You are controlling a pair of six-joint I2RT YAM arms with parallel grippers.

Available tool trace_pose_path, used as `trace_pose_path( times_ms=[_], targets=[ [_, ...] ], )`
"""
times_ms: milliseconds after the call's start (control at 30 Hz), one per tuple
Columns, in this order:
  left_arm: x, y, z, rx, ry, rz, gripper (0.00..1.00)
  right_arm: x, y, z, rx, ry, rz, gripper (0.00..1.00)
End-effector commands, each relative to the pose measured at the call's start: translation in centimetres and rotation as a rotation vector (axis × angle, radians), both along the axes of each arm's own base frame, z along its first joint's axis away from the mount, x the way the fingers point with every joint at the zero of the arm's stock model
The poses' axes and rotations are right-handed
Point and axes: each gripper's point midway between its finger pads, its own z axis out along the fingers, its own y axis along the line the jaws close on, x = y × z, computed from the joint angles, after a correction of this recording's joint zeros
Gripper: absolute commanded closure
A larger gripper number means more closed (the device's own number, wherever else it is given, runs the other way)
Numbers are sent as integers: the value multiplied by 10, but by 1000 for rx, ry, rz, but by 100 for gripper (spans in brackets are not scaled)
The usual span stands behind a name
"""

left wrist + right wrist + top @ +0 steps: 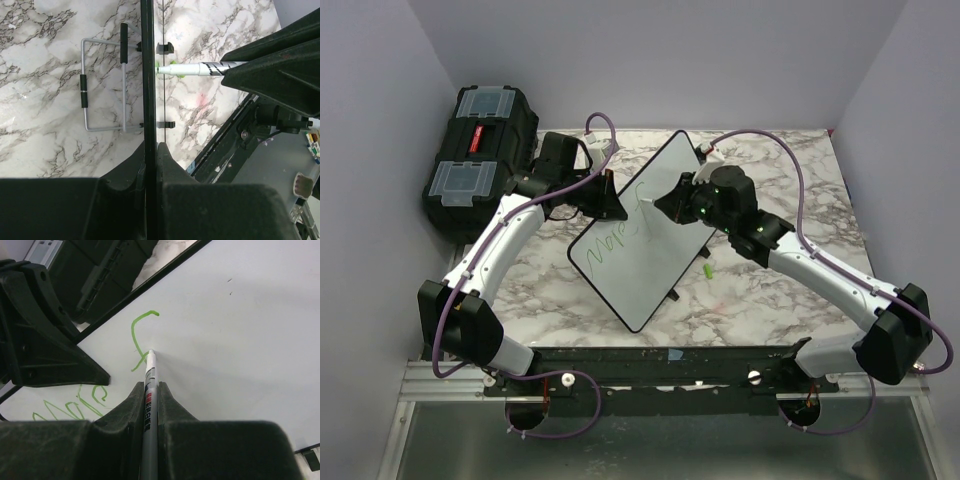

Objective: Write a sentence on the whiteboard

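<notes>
Green strokes of the sentence (134,335) are showing on the white, black-rimmed rectangular whiteboard (650,280), which is standing tilted over the middle of the marble table (760,290). The left gripper (609,198) is pinching its far-left rim. The right gripper (149,395) is clamping a slim grey marker pen (150,365), tip touching the board. Writing is under way; next, the tip needs dragging toward the far right under steady pressure. Neither the words nor the pen's red label are proving legible.
</notes>
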Motion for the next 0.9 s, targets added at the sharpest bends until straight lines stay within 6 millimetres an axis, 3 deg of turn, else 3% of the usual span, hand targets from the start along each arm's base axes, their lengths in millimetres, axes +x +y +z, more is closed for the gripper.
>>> trace_pose_path(
  times_ms=[0,433,633,867],
  targets=[
    [5,-3,-6,59,-98,-57,100,7,-6,-8,-38,17,-56,99],
    [6,0,-6,73,-106,-37,100,-13,-18,18,24,-10,-47,99],
    [7,1,-6,74,-107,-36,100,-7,-33,9,-9,-8,-128,99],
    [7,1,-6,74,-108,-36,100,-2,-36,-3,-59,4,-148,99]
  ],
)
